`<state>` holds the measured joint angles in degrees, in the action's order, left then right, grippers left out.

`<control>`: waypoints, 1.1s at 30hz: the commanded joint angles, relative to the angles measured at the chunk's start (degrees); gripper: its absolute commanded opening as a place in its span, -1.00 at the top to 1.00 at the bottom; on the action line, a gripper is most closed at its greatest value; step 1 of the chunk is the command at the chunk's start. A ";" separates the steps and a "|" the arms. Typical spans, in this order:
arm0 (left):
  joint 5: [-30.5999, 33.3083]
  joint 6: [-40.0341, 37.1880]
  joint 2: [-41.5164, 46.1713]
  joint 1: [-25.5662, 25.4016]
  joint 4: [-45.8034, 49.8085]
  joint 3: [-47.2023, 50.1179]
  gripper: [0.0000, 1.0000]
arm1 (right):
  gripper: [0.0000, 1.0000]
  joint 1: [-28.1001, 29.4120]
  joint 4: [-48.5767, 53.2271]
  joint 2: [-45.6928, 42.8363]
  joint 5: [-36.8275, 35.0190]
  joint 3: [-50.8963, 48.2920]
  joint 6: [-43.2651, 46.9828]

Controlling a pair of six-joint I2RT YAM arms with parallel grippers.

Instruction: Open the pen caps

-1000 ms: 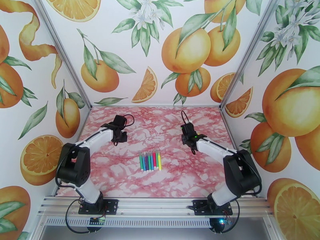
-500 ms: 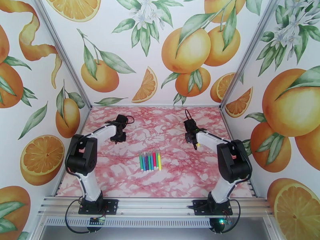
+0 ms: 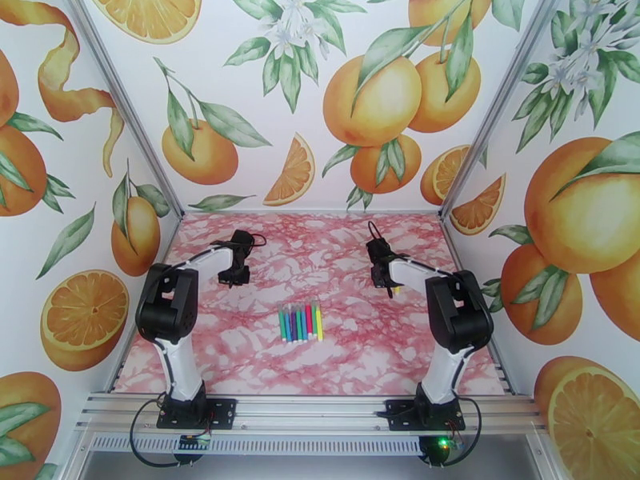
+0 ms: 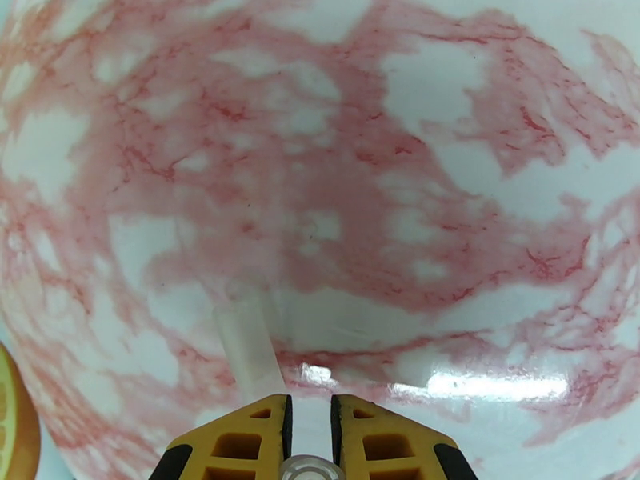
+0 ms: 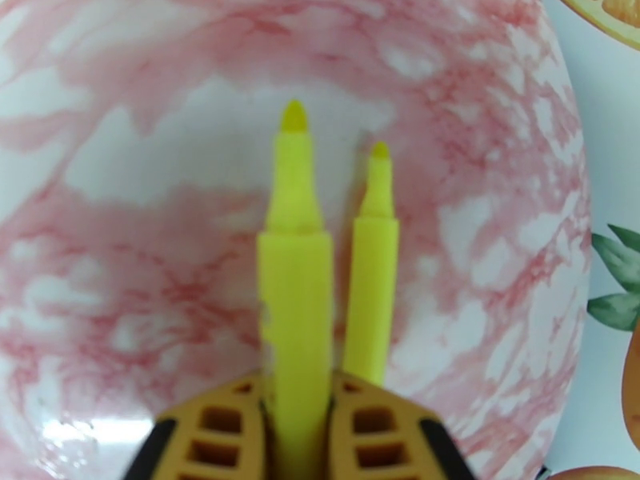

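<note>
Left gripper: I am watching the left gripper [image 3: 237, 275] hanging over the far left part of the glossy pink-and-white marbled table top [image 3: 360, 354], and its yellow fingers [image 4: 240, 430] are standing almost together with only a thin slit between them
Between the left fingers: a small clear round piece [image 4: 312, 469] is sitting at the bottom edge of the left wrist view, and I cannot tell what it is
Ahead of the left fingers: a faint translucent tube shape [image 4: 248, 346] is showing on the table just left of the fingertips, and I cannot tell whether it is lying there or is a reflection
Right gripper: the right gripper [image 3: 386, 280] is hanging over the far right part of the table, clamping a bright yellow plastic felt-tip marker [image 5: 294, 258] by its barrel
Marker tip: the bare yellow nib is pointing straight out past the fingertips, and a slimmer yellow twin [image 5: 373, 266] beside it is looking like its mirror image in the table
Row of markers: a tight row of thin short coloured markers [image 3: 300, 322] is lying mid-table, between the two grippers, nearer the arm bases and well apart from both
Pen caps: the pen caps in that row are looking too small from above for me to make out
</note>
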<state>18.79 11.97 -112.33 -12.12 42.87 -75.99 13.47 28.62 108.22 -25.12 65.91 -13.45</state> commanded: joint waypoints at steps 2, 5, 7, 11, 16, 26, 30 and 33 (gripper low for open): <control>1.47 -0.33 -1.44 0.28 0.88 -2.30 0.81 | 0.77 -0.43 1.02 0.74 -1.16 1.43 0.53; 1.34 -0.37 -1.96 0.34 1.11 -2.84 0.77 | 0.73 -0.55 1.29 0.95 -1.09 1.53 0.53; 1.21 -0.49 -2.27 0.31 1.23 -3.03 0.73 | 0.72 -0.55 1.52 1.24 -1.07 1.55 0.53; 0.82 -0.48 -2.89 0.34 1.39 -3.21 0.67 | 0.65 -0.63 1.69 1.32 -1.07 1.66 0.49; 0.64 -0.38 -3.15 0.36 1.43 -3.12 0.60 | 0.52 -0.60 1.70 1.33 -1.07 1.58 0.51; -0.07 -0.15 -3.32 0.32 1.42 -3.09 0.48 | 0.43 -0.58 1.81 1.46 -0.98 1.63 0.53; 0.20 -0.27 -3.24 0.34 1.45 -2.94 0.46 | 0.40 -0.64 2.14 0.94 -0.98 1.48 0.53; 0.04 -0.30 -2.90 0.34 1.52 -2.72 0.46 | 0.39 -0.64 2.47 0.00 -0.89 1.24 0.45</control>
<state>19.16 11.66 -115.02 -12.01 43.79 -77.52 13.19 29.65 108.44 -25.10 66.02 -13.39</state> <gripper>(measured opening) 0.271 0.302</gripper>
